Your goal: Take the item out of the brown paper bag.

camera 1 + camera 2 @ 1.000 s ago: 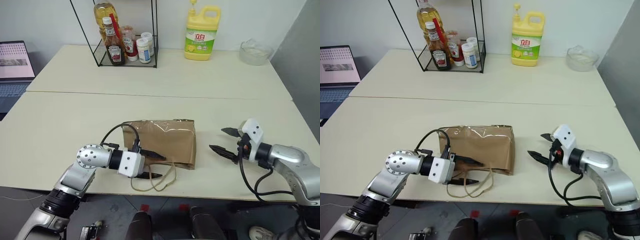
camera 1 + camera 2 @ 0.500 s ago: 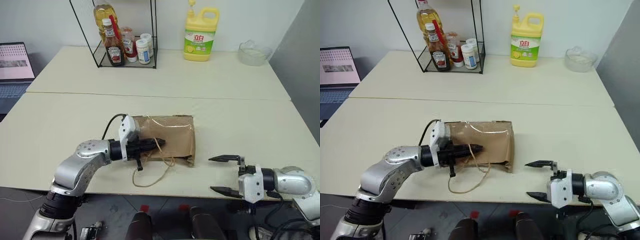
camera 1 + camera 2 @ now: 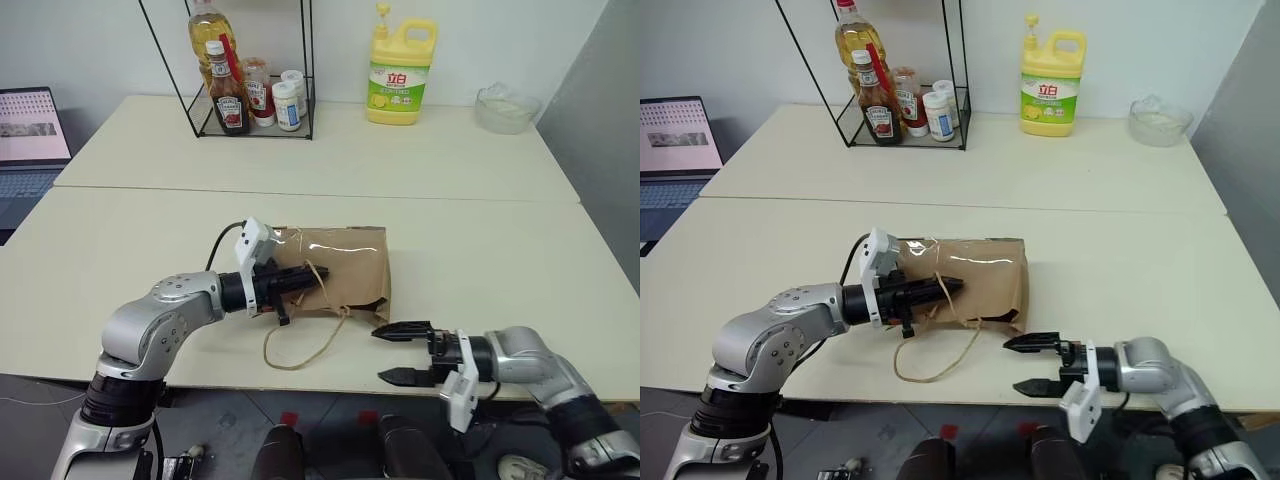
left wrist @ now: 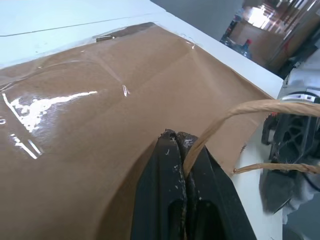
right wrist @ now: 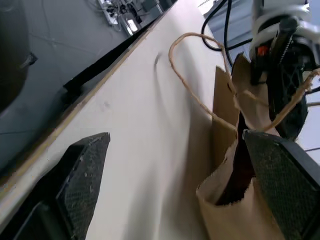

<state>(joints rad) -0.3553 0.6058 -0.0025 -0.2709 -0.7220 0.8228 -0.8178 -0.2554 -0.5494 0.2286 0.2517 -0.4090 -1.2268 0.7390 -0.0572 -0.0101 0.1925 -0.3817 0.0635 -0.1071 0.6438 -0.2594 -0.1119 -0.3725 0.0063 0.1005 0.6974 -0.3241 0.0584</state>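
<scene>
Since a second ago, the right hand [image 3: 402,352] has been swung in from the right side of the counter [image 3: 480,240] toward the bag's open mouth, and the left hand [image 3: 318,276] has been lifted off the near edge onto the top of the bag, with its fingers brought together on a handle.

The crumpled brown kraft paper bag [image 3: 340,270] is laid flat on the cream-coloured counter, its mouth turned toward the near edge. One thin twisted tan cord handle [image 4: 235,112] is pinched between the closed black fingers of the left hand, as seen in the left wrist view, and is drawn up over the paper. The second tan cord loop [image 3: 300,345] is left lying slack on the counter in front of the bag.

The right hand is held level just beside the near right corner of the bag, with its two black fingers spread wide and nothing between them. In the right wrist view the bag's mouth [image 5: 235,185] is seen slightly parted, with a dark gap inside; the item cannot be made out there, so its place inside the bag cannot be told.

At the far side of the counter, a black wire rack [image 3: 250,70] with sauce bottles, a yellow detergent jug [image 3: 401,72] and a clear glass bowl [image 3: 507,106] are set well apart from the bag.
</scene>
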